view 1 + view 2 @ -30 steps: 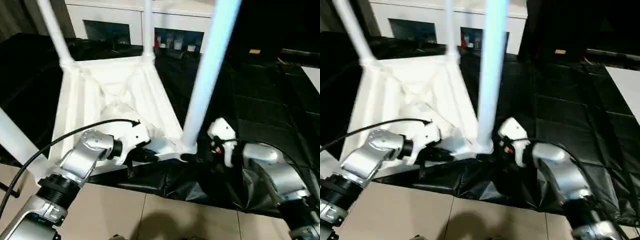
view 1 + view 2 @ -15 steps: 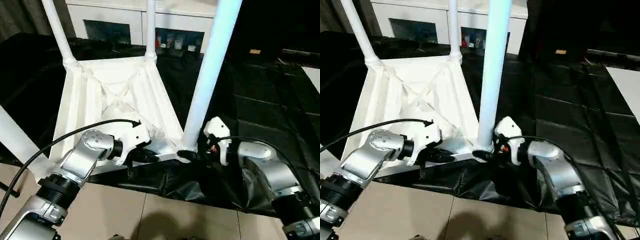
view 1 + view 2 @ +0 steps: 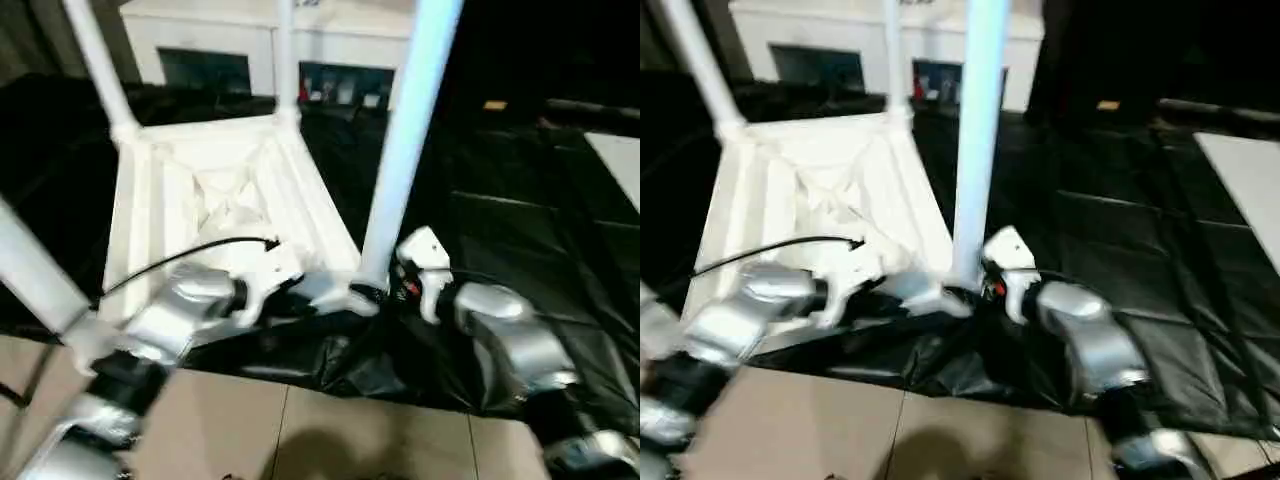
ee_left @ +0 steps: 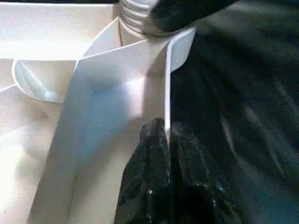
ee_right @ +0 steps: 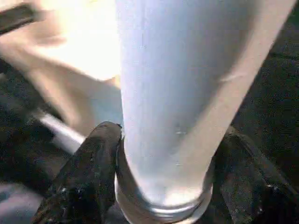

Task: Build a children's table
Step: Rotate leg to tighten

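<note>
Right pincer closed around upright leg base.

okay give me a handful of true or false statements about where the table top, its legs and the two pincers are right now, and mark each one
1. The table top lies upside down, ribbed underside up. True.
2. The left pincer is shut on the top's thin edge wall. True.
3. The right pincer grips the far leg by the cabinet. False: its fingers sit either side of the near leg, low down by the corner socket.
4. All the legs lie flat on the black sheet. False: those visible stand upright in the top's corner sockets.
5. A white cabinet with glass doors stands behind the table. True.
</note>
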Controlling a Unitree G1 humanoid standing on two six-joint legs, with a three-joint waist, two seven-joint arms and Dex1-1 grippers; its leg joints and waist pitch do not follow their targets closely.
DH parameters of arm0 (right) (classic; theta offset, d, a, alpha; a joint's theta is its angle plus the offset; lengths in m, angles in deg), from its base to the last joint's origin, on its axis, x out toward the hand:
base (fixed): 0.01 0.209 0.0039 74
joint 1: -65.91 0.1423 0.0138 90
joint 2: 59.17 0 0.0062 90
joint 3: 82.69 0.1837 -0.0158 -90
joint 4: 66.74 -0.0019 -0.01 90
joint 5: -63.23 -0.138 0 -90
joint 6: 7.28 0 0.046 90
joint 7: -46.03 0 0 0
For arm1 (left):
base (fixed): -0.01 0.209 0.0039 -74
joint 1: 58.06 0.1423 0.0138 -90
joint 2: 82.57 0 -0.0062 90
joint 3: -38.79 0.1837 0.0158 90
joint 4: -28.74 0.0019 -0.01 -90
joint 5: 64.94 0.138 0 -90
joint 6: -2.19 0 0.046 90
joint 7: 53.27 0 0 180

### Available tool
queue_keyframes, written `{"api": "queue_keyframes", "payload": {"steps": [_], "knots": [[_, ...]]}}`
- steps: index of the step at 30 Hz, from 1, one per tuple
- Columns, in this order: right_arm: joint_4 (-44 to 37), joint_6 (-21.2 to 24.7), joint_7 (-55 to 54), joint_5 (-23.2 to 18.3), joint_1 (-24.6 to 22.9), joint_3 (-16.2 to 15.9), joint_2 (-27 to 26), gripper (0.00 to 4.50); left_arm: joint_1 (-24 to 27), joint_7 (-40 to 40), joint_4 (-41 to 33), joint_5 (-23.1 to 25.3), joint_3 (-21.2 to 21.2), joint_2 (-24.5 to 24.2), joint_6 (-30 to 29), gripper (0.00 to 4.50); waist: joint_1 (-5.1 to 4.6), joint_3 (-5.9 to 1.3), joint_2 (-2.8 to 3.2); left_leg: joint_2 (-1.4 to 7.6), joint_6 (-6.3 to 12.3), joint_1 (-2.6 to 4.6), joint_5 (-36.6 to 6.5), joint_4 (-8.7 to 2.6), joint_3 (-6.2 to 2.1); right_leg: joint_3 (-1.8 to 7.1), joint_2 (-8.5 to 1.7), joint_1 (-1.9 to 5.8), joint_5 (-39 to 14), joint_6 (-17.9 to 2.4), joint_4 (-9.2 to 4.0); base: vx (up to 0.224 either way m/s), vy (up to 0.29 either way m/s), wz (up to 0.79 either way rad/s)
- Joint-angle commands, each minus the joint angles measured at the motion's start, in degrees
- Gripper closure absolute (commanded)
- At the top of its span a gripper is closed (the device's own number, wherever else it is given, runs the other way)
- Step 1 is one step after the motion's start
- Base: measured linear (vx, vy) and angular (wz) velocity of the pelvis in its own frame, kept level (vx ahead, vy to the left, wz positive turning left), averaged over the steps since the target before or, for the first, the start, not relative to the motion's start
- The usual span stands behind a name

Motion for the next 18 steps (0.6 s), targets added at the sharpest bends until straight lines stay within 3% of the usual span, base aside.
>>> {"api": "queue_keyframes", "payload": {"steps": [1, 2, 3, 4, 6, 7, 8, 10, 13, 16, 18], "knots": [[6.5, 3.1, -8.2, 2.4, 1.1, -1.2, -4.0, 1.86, -3.7, -10.0, 4.1, 1.3, -1.1, 5.2, -1.3, 4.5, -0.39, -2.81, -0.34, 0.18, -1.04, 0.34, -16.9, -4.55, -0.24, 1.23, -2.87, 1.53, -29.2, -7.0, -5.82, 0.0, 0.0, 0.0], [7.1, 3.4, -9.3, 2.5, 1.4, -0.8, -4.6, 1.87, -4.1, -11.3, 4.7, 1.4, -1.5, 5.9, -1.7, 4.5, -0.48, -2.97, -0.35, 0.13, -1.15, 0.26, -16.2, -4.54, -0.31, 1.24, -2.83, 1.54, -28.3, -6.8, -5.79, -0.058, 0.001, -0.01], [11.3, 4.9, -17.2, 2.6, 3.8, 1.5, -8.3, 1.87, -6.8, -19.2, 8.7, 1.2, -4.0, 10.3, -4.4, 4.5, -0.54, -2.94, -0.3, -0.01, -1.25, 0.38, -16.1, -4.45, -0.2, 1.25, -2.66, 1.29, -27.8, -6.8, -5.82, 0.0, 0.0, 0.0], [13.2, 5.0, -20.9, 1.9, 4.9, 3.3, -9.9, 1.88, -7.8, -21.7, 10.2, 1.6, -4.3, 11.5, -4.5, 4.5, -0.58, -2.95, -0.35, -0.13, -1.34, 0.42, -16.5, -4.46, -0.31, 1.12, -2.62, 1.26, -28.2, -6.6, -5.95, 0.0, 0.0, 0.0], [14.7, 4.9, -23.7, 1.3, 5.7, 4.7, -11.3, 1.88, -8.6, -23.4, 11.3, 2.1, -4.5, 12.3, -4.4, 4.5, -0.68, -3.16, -0.39, -0.21, -1.22, 0.23, -15.9, -4.43, -0.36, 1.15, -2.67, 1.42, -27.0, -6.5, -5.87, 0.0, 0.0, 0.0], [17.9, 4.7, -28.7, -0.6, 7.7, 7.9, -13.9, 1.88, -10.0, -26.0, 13.6, 2.7, -4.9, 13.9, -3.5, 4.5, -0.76, -3.21, -0.37, -0.19, -0.87, 0.06, -15.6, -4.53, -0.37, 1.13, -2.6, 1.47, -25.6, -6.4, -5.84, 0.0, 0.0, 0.0], [17.9, 4.7, -28.7, -0.6, 7.7, 7.9, -13.9, 1.88, -10.0, -26.0, 13.6, 2.7, -4.9, 13.9, -3.5, 4.5, -0.79, -3.29, -0.3, -0.23, -0.71, 0.11, -15.9, -4.52, -0.42, 1.05, -2.58, 1.49, -24.6, -6.6, -5.71, 0.0, 0.0, 0.0], [22.1, 2.6, -30.0, -3.5, 10.5, 11.2, -16.9, 1.89, -11.5, -28.0, 16.2, 3.8, -5.2, 14.7, -1.1, 4.5, -1.01, -3.32, -0.28, -0.28, -0.08, 0.0, -16.4, -4.48, -0.31, 1.08, -2.57, 1.49, -23.0, -7.3, -5.74, 0.0, 0.0, 0.0], [22.3, 0.5, -27.4, -3.0, 11.2, 10.9, -17.3, 1.89, -11.7, -27.5, 16.5, 4.8, -4.6, 13.7, 0.4, 4.5, -0.98, -3.44, -0.3, -0.06, 0.32, -0.4, -14.4, -4.59, -0.38, 1.13, -2.67, 1.94, -18.9, -8.4, -5.31, 0.0, 0.0, 0.0], [20.3, -1.9, -23.9, -1.9, 10.9, 9.9, -16.5, 1.19, -11.4, -26.4, 16.0, 5.7, -3.7, 12.0, 1.2, 4.5, -0.84, -3.57, -0.36, 0.06, 1.1, -0.42, -13.2, -4.43, -0.23, 1.2, -2.78, 2.1, -16.5, -9.8, -5.05, 0.0, 0.0, 0.0], [18.5, -2.6, -24.3, -0.9, 10.4, 9.9, -15.1, 1.13, -10.6, -25.0, 14.8, 6.1, -2.9, 10.4, 1.5, 4.5, -0.78, -3.74, -0.41, -0.01, 1.94, -0.8, -11.2, -4.46, -0.21, 1.2, -2.72, 2.5, -13.9, -10.3, -4.71, 0.0, 0.0, 0.0]]}}
